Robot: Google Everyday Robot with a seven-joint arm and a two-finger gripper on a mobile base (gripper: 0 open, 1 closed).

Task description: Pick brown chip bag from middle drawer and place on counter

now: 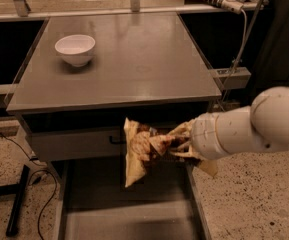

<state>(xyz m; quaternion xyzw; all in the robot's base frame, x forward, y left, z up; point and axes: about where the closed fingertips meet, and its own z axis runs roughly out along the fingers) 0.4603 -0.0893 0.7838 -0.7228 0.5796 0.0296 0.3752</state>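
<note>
The arm (254, 126) enters from the right edge of the camera view at the level of the cabinet's front face. The gripper (176, 143) sits at the arm's left end, below the front edge of the tabletop (134, 69) and above the open middle drawer (134, 219).

The fingers (184, 130) are closed on the right side of the brown chip bag (139, 149), and the crumpled foil bunches around them. The bag hangs clear of the drawer floor. Its long side runs roughly vertical, and its lower corner points down into the drawer opening. Its upper edge lies just under the tabletop lip, in front of the closed drawer front (69, 144) and beside the black handle (115, 140).

The middle drawer is pulled out toward the camera, and its flat floor and low side walls are visible.

A white bowl (75, 49) stands upright on the rear left part of the tabletop, well apart from the bag and the gripper.

A black stand leg (16, 199) and a cable (46, 204) lie on the speckled floor (254, 204) to the left of the drawer.
</note>
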